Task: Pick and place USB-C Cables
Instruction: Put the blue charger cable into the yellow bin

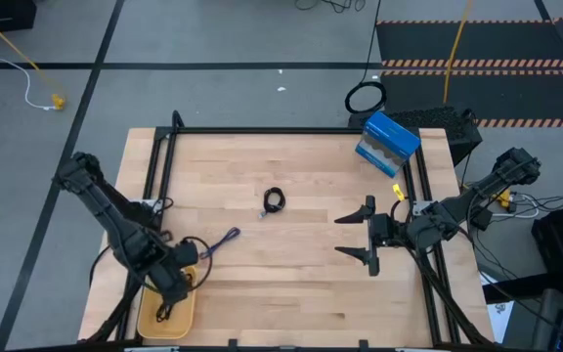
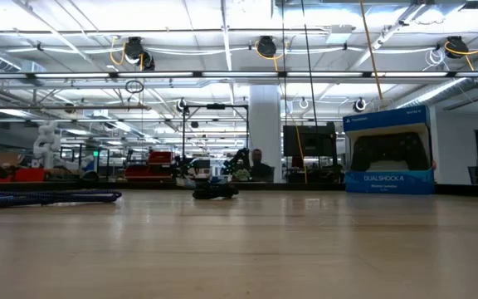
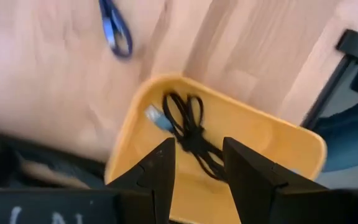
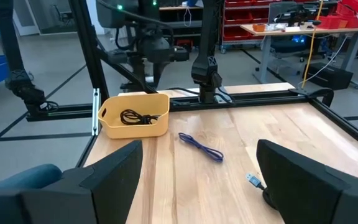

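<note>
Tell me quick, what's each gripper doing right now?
Left gripper: open, empty, above the yellow bin.
Right gripper: open, empty, over the table.

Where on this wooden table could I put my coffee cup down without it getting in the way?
Bare wood runs along the near edge, between the yellow plastic bin under the open left gripper and the open right gripper. It is busier around the purple cable, the coiled black cable and the blue box.

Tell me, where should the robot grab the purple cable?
Probably at the middle of the purple cable, coming straight down from above. It lies flat on the table as a long thin bundle, so fingers closing across its narrow width should catch all strands.
</note>
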You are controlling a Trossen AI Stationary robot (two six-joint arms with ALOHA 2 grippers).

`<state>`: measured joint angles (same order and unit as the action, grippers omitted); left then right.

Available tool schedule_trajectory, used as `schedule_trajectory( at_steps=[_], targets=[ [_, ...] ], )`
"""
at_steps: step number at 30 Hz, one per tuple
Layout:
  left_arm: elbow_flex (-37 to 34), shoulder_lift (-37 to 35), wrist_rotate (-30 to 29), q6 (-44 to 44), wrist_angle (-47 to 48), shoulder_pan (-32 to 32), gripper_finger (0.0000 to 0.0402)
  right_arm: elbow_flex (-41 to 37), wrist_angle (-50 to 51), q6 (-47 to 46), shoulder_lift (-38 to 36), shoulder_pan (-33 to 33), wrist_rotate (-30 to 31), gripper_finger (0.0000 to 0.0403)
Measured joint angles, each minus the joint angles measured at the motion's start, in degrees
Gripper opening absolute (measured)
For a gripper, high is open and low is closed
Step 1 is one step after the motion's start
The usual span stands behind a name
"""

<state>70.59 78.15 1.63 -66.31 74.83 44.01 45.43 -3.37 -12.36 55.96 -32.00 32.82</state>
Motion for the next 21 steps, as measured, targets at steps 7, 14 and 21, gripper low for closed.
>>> schedule_trajectory(
  at_steps=[7, 14, 21],
  targets=[
    [0.0, 0.0, -7.4, 5.8, -0.4, -4.0, 0.0136, 0.0, 0.4, 0.0, 0.4, 0.1, 0.1, 0.0309],
    [0.0, -0.1, -15.7, 14.7, -1.8, -6.5, 0.0136, 0.0, 0.4, 0.2, 1.5, 0.1, 0.1, 0.0309],
    [0.0, -2.5, -30.3, 29.4, -10.5, -7.3, 0.0136, 0.0, 0.2, 1.5, 1.5, 0.1, 0.3, 0.0309]
  ],
)
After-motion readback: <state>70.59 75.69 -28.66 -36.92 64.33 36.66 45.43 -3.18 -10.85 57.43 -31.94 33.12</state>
